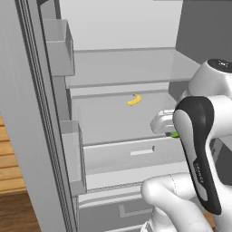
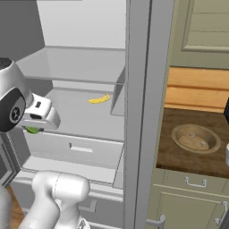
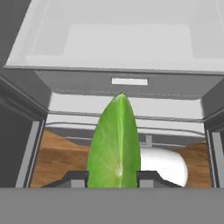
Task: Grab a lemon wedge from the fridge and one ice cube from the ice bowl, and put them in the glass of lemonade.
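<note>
Because the fridge (image 1: 118,68) stands open in the left base view, its pale shelves are bare to the camera, and a banana (image 1: 134,99) lies alone toward the back of the middle shelf. At the front right edge of that shelf the hand reaches in, and a sliver of green, the wedge (image 1: 174,134), peeks out beneath it; the grip itself is hidden by the arm from this side. I judge the wedge is held low and clear of the shelf so that it can be carried out without snagging.

Seen from the right base view, the hand sits at the shelf front with the wedge (image 2: 32,130) showing green just under it. Beyond the door edge, on the dark counter (image 2: 179,156), rests the ice bowl (image 2: 196,138), with pale lumps inside, well apart from the fridge; the wedge has yet to travel that way.

Looking along the gripper (image 3: 113,177) in the hand view, the two fingers pinch the wedge (image 3: 114,140) by its lower sides, its point standing up toward the drawer front (image 3: 127,83). That narrow-side hold looks chosen for a steady clamp.

No brand, label or writing can be read anywhere.
</note>
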